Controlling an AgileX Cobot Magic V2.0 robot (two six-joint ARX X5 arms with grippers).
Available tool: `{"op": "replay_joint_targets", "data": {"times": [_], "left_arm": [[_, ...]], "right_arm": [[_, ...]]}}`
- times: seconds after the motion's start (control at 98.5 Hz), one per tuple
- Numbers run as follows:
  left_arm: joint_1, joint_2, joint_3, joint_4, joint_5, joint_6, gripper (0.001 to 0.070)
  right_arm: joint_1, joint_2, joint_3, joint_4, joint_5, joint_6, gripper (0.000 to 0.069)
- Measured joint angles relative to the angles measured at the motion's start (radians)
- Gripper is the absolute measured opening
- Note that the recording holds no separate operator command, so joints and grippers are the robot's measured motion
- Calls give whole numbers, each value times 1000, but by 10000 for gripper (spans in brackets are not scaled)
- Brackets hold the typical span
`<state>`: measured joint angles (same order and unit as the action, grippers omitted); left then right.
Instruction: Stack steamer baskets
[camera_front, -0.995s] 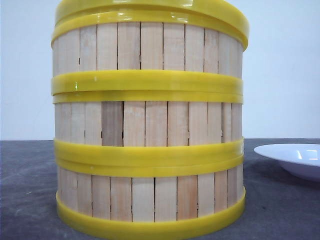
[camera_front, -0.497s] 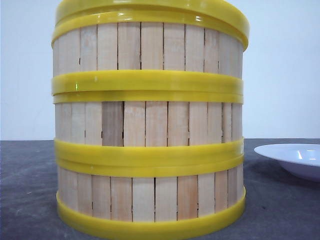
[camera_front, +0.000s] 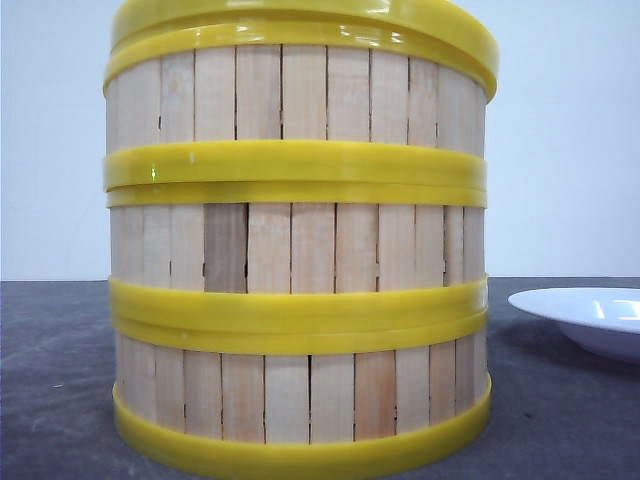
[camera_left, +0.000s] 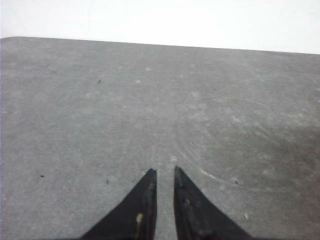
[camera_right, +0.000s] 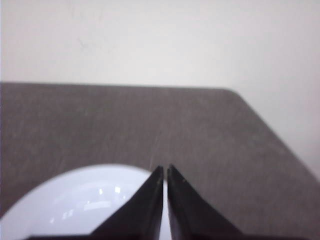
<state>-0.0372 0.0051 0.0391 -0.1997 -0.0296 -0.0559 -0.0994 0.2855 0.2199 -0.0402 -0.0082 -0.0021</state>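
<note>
Nothing has moved since the earlier frames: three steamer baskets (camera_front: 297, 250) stand stacked on the grey worktop (camera_front: 55, 380), a yellow-rimmed lid (camera_front: 300, 25) on top, blocking the front view. White plate (camera_front: 590, 315) sits right. Left fingers (camera_left: 165, 175) nearly closed, empty; right fingers (camera_right: 165, 170) pressed together above the plate.

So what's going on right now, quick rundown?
Left gripper shut, empty, over bare table. Right gripper shut, empty, above white plate. Steamer baskets stacked three high, capped by a yellow rim. Baskets blocking the front view.
</note>
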Motion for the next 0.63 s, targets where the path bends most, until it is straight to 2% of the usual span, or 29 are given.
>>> {"op": "replay_joint_targets", "data": {"times": [0.294, 0.629], "left_arm": [[0, 0, 0, 0, 0, 0, 34], [0, 0, 0, 0, 0, 0, 34]], "right_arm": [[0, -191, -206, -9, 8, 32, 9], [0, -282, -205, -127, 8, 37, 9]]}}
